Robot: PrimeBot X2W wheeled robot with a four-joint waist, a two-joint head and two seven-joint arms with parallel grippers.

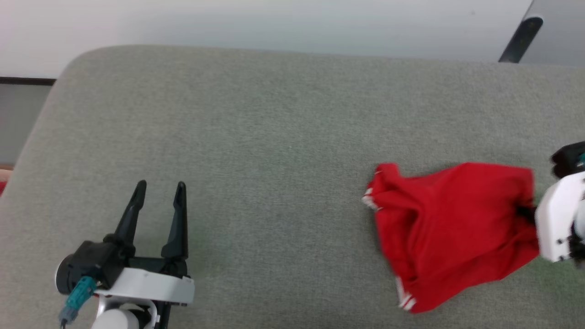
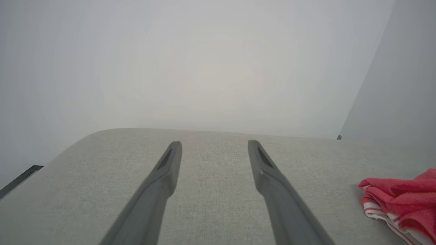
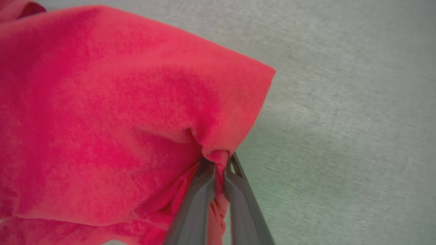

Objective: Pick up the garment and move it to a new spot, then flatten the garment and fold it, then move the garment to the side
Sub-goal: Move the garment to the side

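Observation:
The red garment (image 1: 452, 233) lies bunched on the right of the grey cushion, its plain red side up, with striped white trim showing at its left and lower edges. My right gripper (image 1: 525, 212) comes in from the right edge and is shut on the garment's right edge. In the right wrist view the two dark fingers pinch a fold of the garment (image 3: 136, 119) at the right gripper (image 3: 219, 163). My left gripper (image 1: 160, 187) stands open at the lower left, far from the cloth. In the left wrist view the left gripper (image 2: 214, 146) frames bare cushion, with the garment (image 2: 402, 200) at the right edge.
The grey-green cushion (image 1: 274, 137) spans the view, its rounded back edge against a pale wall (image 1: 274, 23). A dark slanted bar (image 1: 521, 41) stands at the upper right. Floor shows past the cushion's left edge (image 1: 23, 119).

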